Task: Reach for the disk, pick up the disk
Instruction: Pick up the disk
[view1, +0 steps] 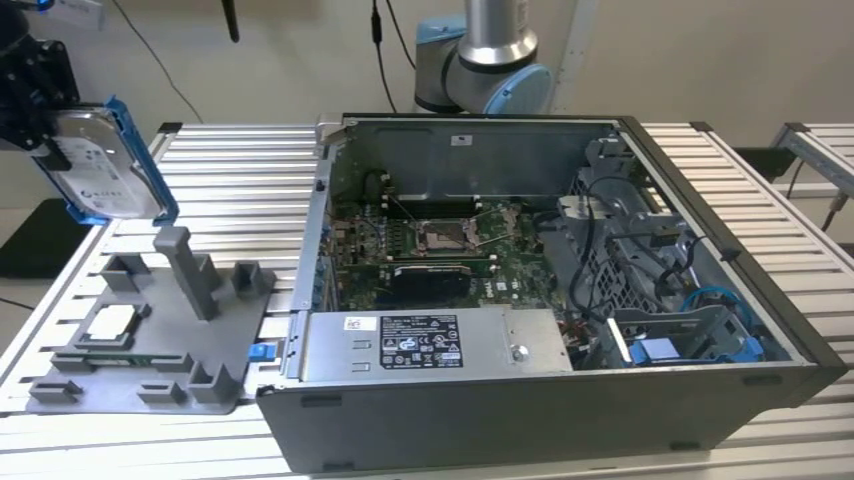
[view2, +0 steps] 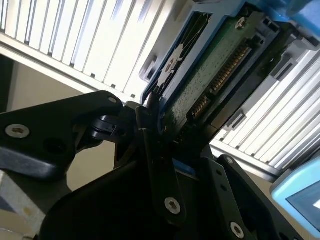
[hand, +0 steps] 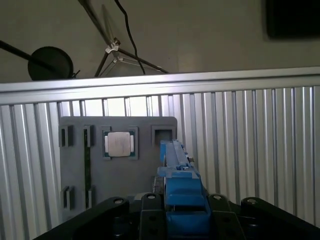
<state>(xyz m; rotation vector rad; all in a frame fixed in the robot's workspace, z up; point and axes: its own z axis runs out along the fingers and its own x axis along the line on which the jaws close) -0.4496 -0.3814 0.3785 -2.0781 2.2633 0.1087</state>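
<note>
In the exterior view the disk (view1: 104, 165), a silver-grey drive with a white label and blue rails, hangs upright in the air at the far left, above the grey fixture plate (view1: 147, 350). My black gripper (view1: 54, 150) is shut on its upper part. The second wrist view has my fingers (view2: 150, 135) clamped on the disk's edge, with its green circuit-board side (view2: 210, 75) facing the camera. In the first wrist view the disk's blue rail (hand: 180, 175) runs edge-on out of my gripper (hand: 182, 212), over the fixture plate (hand: 130, 175).
An open computer case (view1: 561, 290) fills the middle and the exterior view's right of the slatted metal table (view1: 240, 170). The fixture plate carries upright grey posts (view1: 180, 265) and a small square silver chip (view1: 111, 322). The arm's base (view1: 487, 70) stands behind the case.
</note>
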